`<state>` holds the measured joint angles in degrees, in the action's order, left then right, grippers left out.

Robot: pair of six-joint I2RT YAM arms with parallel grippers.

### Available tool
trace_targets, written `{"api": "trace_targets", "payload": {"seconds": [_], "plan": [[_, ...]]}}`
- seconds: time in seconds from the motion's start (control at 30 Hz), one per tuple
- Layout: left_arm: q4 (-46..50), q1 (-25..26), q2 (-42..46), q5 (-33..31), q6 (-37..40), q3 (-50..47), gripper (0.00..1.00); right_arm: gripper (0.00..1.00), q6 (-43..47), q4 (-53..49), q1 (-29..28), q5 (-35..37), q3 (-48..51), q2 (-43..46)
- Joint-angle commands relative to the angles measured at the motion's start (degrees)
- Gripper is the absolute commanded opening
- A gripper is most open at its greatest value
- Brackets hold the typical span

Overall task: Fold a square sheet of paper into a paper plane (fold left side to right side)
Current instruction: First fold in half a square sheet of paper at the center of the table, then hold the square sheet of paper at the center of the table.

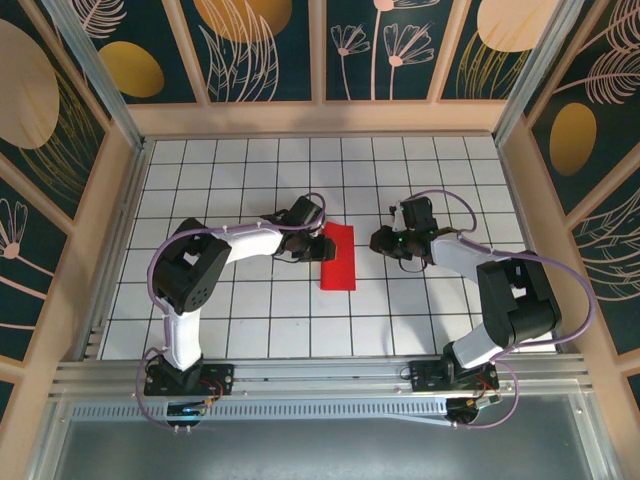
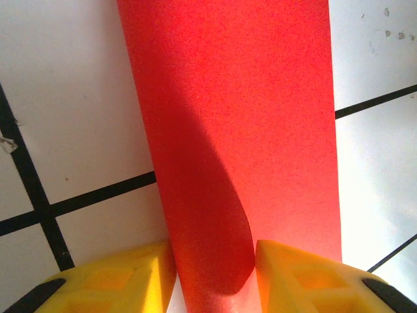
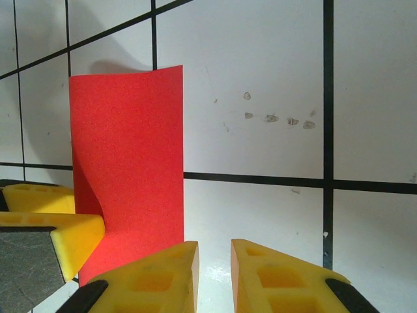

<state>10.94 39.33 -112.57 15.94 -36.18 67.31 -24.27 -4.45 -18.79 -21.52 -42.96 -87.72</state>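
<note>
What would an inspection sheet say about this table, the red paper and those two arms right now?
Surface: white table with black grid lines, a few small marks.
Job's things: thin bright red sheet of paper, folded over into a narrow strip, top layer curling up.
Clutter: nothing seen.
Tools: left tool sits either side of the paper's curled layer, grip unclear; right tool apart from the paper, narrow gap, empty.
Cables: purple cables loop along both arms.
Surroundings: wood-framed floral wall panels; metal rail at near edge.

Square sheet of paper [image 1: 337, 257]: bright red, folded into a narrow rectangle (upper layer bowed upward), laid flat mid-way across the gridded table [image 1: 420, 310].
</note>
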Motion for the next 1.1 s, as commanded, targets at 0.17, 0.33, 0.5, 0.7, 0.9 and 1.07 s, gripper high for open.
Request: {"api": "trace_targets", "payload": {"seconds": [0.17,0.33,0.5,0.7,0.9,1.07], "plan": [[1.8,0.4,-5.1,-3.5,1.0,-0.8,0.4,0.21,1.0,-0.1,-0.9,-2.5,-0.3,-1.3],[2.0,0.5,-5.1,-3.6,1.0,-0.8,0.4,0.16,0.3,1.8,-1.8,-5.9,-0.2,-3.1],[2.2,0.4,-5.1,-3.8,1.1,-0.9,0.4,0.01,-1.4,5.3,-3.3,-10.6,-0.4,-5.9],[2.3,0.5,-5.1,-3.9,1.2,-0.8,0.39,0.0,-2.6,7.5,-5.3,-12.0,-1.2,-9.5],[2.4,0.5,-5.3,-3.8,1.2,-0.6,0.39,0.0,-3.8,9.3,-6.9,-12.5,-2.5,-12.2],[2.5,0.4,-5.2,-3.9,1.2,-0.7,0.39,0.0,-3.3,8.0,-7.5,-11.5,-3.2,-13.7]]}}
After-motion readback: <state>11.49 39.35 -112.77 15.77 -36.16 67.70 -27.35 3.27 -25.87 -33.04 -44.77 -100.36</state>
